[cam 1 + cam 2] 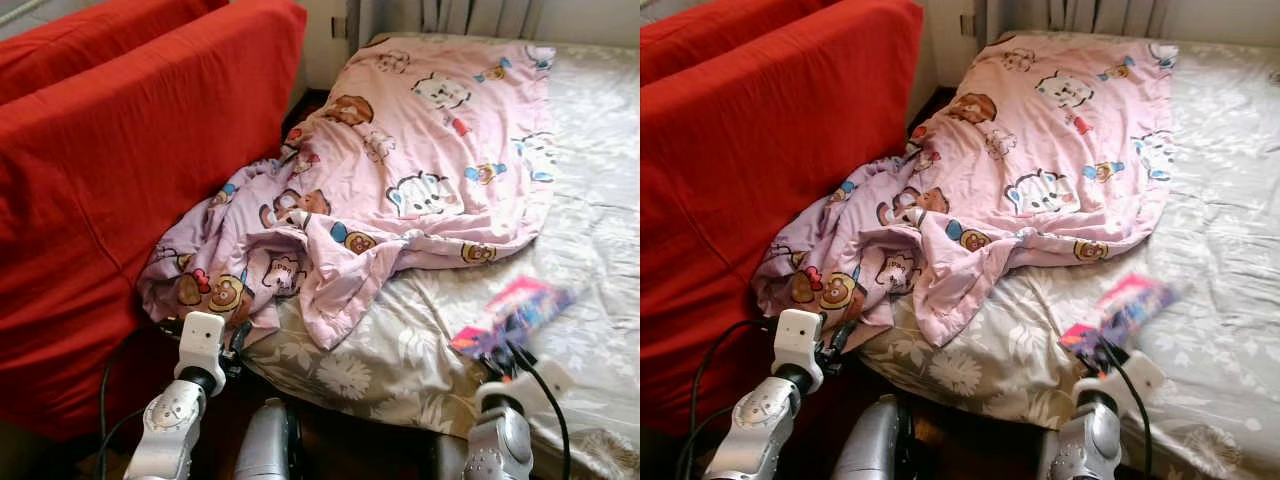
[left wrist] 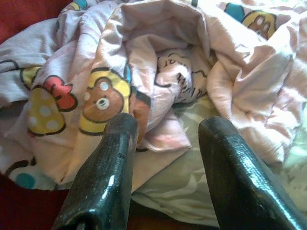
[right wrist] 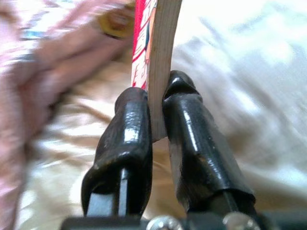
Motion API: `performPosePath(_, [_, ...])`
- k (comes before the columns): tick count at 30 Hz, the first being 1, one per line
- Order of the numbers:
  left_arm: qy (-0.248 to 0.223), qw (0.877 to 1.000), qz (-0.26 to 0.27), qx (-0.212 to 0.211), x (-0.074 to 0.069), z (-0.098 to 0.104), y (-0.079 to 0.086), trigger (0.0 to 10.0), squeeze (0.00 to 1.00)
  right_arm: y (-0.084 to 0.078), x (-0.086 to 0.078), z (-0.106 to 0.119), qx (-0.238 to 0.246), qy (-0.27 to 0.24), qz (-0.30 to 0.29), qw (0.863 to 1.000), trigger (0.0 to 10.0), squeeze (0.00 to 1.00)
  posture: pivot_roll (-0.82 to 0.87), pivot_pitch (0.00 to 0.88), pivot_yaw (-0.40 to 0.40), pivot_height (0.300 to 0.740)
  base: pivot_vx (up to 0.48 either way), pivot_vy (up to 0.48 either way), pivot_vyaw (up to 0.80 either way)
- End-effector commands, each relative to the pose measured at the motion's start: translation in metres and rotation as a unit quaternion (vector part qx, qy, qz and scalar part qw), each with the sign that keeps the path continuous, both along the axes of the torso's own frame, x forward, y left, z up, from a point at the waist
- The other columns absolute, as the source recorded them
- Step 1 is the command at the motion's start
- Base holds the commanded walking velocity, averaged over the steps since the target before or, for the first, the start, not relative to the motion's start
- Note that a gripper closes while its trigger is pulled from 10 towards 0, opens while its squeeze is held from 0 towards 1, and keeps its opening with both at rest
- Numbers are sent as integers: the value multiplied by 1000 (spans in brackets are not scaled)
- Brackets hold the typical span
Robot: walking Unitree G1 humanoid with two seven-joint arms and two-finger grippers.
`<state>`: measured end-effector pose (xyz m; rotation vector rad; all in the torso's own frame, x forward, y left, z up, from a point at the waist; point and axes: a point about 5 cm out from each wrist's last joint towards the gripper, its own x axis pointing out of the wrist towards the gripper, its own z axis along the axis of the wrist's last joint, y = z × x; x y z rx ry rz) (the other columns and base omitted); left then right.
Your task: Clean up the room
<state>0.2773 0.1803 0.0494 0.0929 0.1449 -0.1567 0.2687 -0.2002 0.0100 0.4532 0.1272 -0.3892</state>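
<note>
A pink cartoon-print blanket (image 1: 400, 170) lies crumpled across the bed (image 1: 590, 250), its bunched corner hanging over the near left edge. My left gripper (image 2: 165, 143) is open just in front of that bunched corner (image 2: 144, 96), with nothing between its fingers. My right gripper (image 3: 156, 120) is shut on a thin colourful book (image 1: 512, 315), held edge-on above the bed's floral sheet. In the eye views the book looks blurred, over the bed's near right part, above my right wrist (image 1: 500, 440).
A big red sofa (image 1: 120, 170) stands close along the bed's left side, leaving a narrow dark gap. A wall and curtain (image 1: 470, 15) lie behind the bed's far end. Black cables (image 1: 105, 400) trail beside my left arm.
</note>
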Motion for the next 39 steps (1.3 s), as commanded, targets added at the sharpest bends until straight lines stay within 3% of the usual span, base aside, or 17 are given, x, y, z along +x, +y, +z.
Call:
performPosePath(1, [14, 1000, 19, -11, -2, -7, 4, 10000, 0, 7, 7, 13, -52, -29, 50, 997, 10000, 0, 8, 85, 59, 625, 0, 0, 0])
performPosePath(7, [29, 998, 44, -38, -6, -17, 4, 10000, 0, 15, 10, 17, -123, -16, 127, 984, 10000, 0, -2, 68, 38, 625, 0, 0, 0])
performPosePath(11, [38, 997, 51, -45, -8, -23, 3, 10000, 0, 17, 10, 17, -132, -12, 145, 980, 10000, 0, -2, 62, 30, 630, 0, 0, 0])
performPosePath(29, [149, 982, 102, -48, -38, -73, 18, 10000, 0, 31, 9, 7, -129, 21, 183, 974, 10000, 0, -1, 35, 23, 700, 0, 0, 0])
performPosePath(39, [207, 971, 116, -41, -52, -93, 22, 10000, 0, 33, 9, 6, -118, 19, 185, 976, 10000, 0, -6, 27, 27, 709, 0, 0, 0])
